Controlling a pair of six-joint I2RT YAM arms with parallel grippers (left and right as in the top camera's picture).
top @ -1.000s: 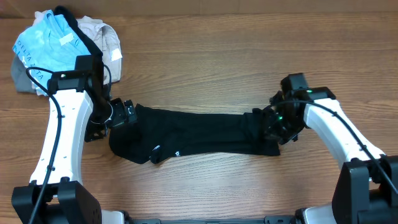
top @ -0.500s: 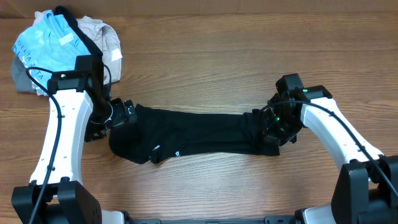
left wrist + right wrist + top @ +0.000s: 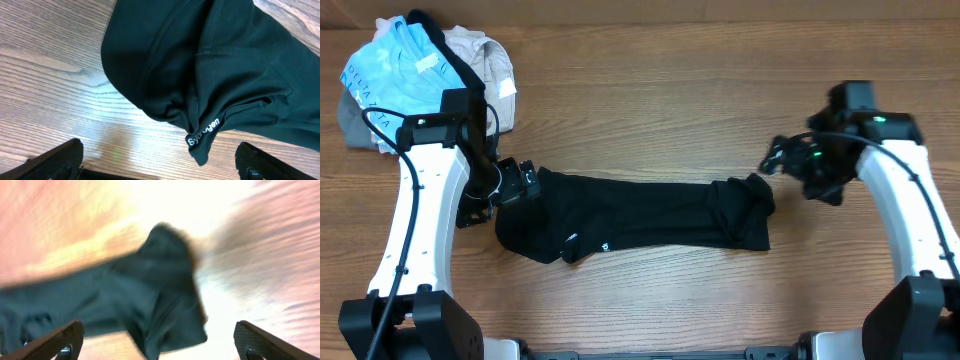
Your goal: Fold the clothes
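Observation:
The clothes, a black T-shirt [image 3: 640, 212], lie as a long folded strip across the middle of the table. My left gripper [image 3: 523, 185] sits at the strip's left end, open, with nothing between its fingers. In the left wrist view the shirt [image 3: 220, 65] fills the upper part, its small white logo [image 3: 202, 132] on a fold just ahead of the open left gripper [image 3: 160, 167]. My right gripper [image 3: 778, 160] hangs open, above and to the right of the strip's bunched right end. The blurred right wrist view shows that end of the shirt [image 3: 150, 290] ahead of the open right gripper [image 3: 160, 350].
A pile of other garments lies at the back left corner: a light blue shirt [image 3: 395, 70], a beige piece [image 3: 485, 55] and a grey one [image 3: 355, 120]. Bare wooden table [image 3: 670, 110] stretches behind the strip, and less of it in front.
My right gripper has opened, let go of the shirt's right end and moved up and to the right, away from it. The left arm has not moved.

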